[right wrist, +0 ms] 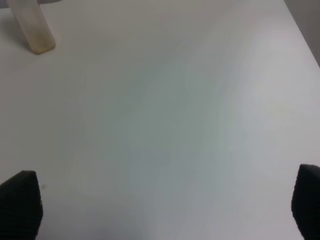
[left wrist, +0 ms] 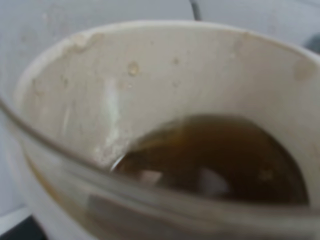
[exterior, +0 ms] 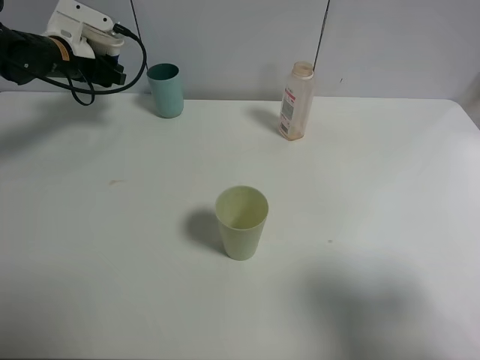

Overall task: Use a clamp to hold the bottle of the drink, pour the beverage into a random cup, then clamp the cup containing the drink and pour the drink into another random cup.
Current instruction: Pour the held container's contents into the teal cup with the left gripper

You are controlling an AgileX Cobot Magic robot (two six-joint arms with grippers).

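Cup containing the drink (left wrist: 150,75), holding brown beverage (left wrist: 220,155), sits gripped in closed left fingers; right fingers (right wrist: 20,205) spread open.

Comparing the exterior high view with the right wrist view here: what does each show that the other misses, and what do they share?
Only the exterior high view: the teal cup at the back, the pale green cup mid-table, and the left arm raised at the far left corner. Only the right wrist view: the right claw, its dark fingertips wide apart with bare table between. Both: the drink bottle, only its base seen from the wrist, and the white table.
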